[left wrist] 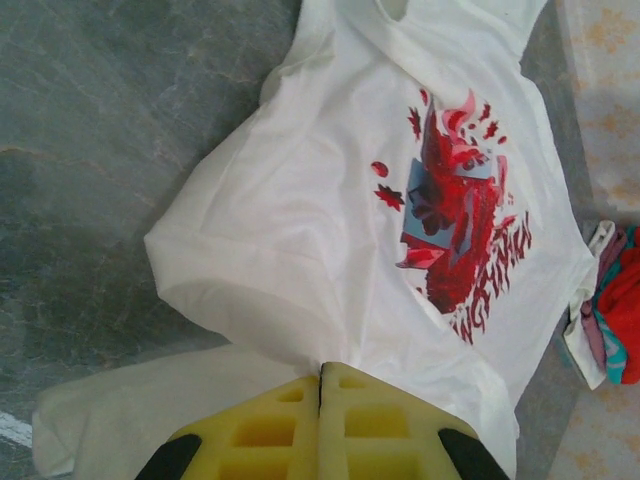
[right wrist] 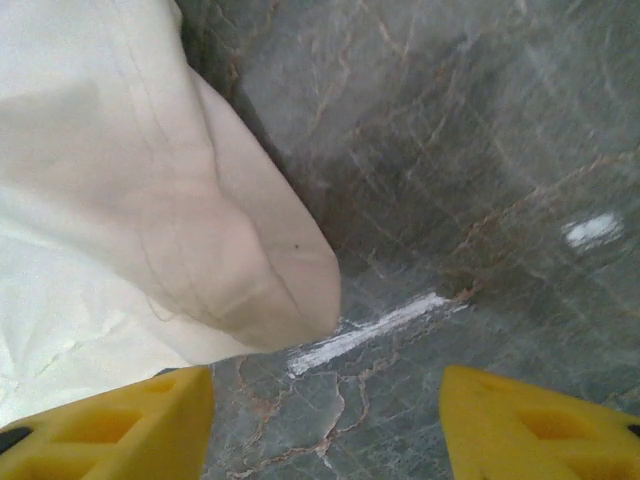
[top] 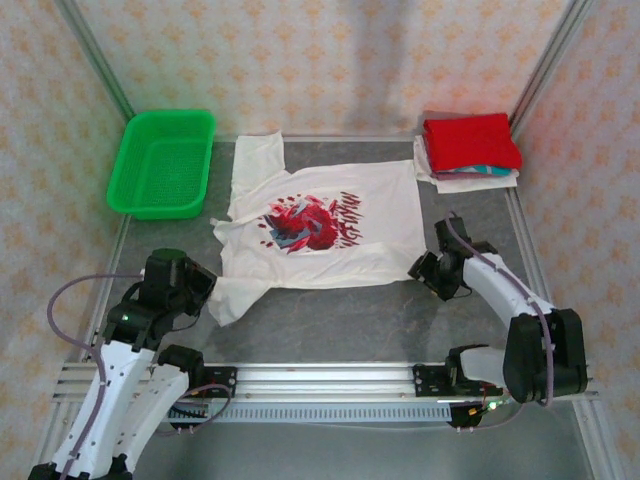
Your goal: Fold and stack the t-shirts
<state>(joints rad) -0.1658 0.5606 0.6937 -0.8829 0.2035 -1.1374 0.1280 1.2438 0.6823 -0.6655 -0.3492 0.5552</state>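
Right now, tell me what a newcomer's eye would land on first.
The cream t-shirt with its red splatter print lies spread out mid-table. Next come the bright green basket at the far left and the red-topped stack of folded shirts at the far right.

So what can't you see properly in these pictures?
- Pile: in the top view the red tee covers it, so how many tees it holds is hidden; the left wrist view cuts it at the right edge.
- Lettering on the white tee: too small in the top view, blurred in the left wrist view.
- Left jaws: shut at the tee's edge in the left wrist view; whether cloth is nipped between them is hidden.
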